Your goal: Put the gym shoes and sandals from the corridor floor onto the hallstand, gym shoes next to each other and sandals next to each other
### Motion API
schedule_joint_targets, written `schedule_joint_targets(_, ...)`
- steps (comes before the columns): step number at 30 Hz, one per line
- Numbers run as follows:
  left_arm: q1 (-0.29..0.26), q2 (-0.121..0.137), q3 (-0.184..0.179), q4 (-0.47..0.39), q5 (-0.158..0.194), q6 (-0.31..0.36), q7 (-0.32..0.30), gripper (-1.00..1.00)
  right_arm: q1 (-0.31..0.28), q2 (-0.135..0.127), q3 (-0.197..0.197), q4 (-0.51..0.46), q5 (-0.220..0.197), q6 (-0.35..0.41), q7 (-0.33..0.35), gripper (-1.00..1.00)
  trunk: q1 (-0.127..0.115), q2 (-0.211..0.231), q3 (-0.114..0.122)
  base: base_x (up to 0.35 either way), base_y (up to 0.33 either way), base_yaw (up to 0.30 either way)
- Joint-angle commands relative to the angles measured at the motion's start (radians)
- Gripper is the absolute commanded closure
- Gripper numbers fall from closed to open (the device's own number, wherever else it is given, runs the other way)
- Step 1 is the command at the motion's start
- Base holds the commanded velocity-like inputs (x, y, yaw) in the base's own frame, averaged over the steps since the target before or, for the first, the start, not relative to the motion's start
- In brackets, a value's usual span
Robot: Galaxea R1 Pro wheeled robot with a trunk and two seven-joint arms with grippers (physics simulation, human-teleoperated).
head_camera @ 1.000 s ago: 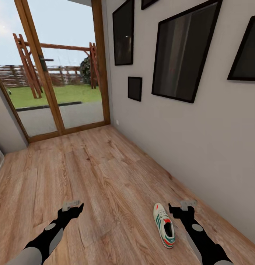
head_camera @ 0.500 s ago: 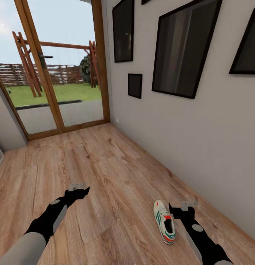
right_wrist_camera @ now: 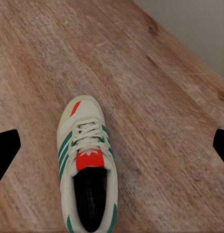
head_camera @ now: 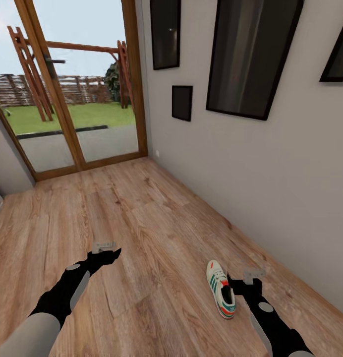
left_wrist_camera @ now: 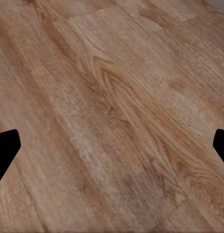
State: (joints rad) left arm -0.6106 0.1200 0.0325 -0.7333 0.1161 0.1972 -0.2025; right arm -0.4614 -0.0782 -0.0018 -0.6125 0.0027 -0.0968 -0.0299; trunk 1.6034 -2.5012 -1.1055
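One gym shoe (head_camera: pixel 221 288) lies upright on the corridor floor (head_camera: pixel 142 233), near the grey wall (head_camera: pixel 270 173).
Its long axis runs away from the robot, toe toward the glass door (head_camera: pixel 82 99) (no readable branding). The right gripper (head_camera: pixel 239 284), fingers spread, hovers just beside its heel; the left gripper (head_camera: pixel 110 256), also spread, hangs well apart over bare planks.

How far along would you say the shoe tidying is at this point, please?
Nothing looks put away yet. One sneaker lies upright on the wood floor near the wall, and the right gripper, open and empty, hangs just beside it, apparently lining up a grasp. The left gripper is open over bare planks. Picking up and racking every shoe is still ahead.
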Motion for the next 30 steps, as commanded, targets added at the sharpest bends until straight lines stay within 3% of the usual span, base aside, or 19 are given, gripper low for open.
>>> schedule_joint_targets(1,0.000,0.000,0.003,-0.001,0.010,0.009,-0.004,-1.00,0.000,0.000,0.000,0.000,0.000,-0.003,-0.002,-1.00,0.000,-0.001,-0.006,0.000,0.000,0.000)
schedule_joint_targets(30,0.000,0.003,0.001,-0.001,0.011,0.004,-0.005,-1.00,0.000,0.000,0.002,0.000,0.000,-0.003,-0.002,-1.00,0.013,-0.007,-0.164,0.000,0.000,0.000)
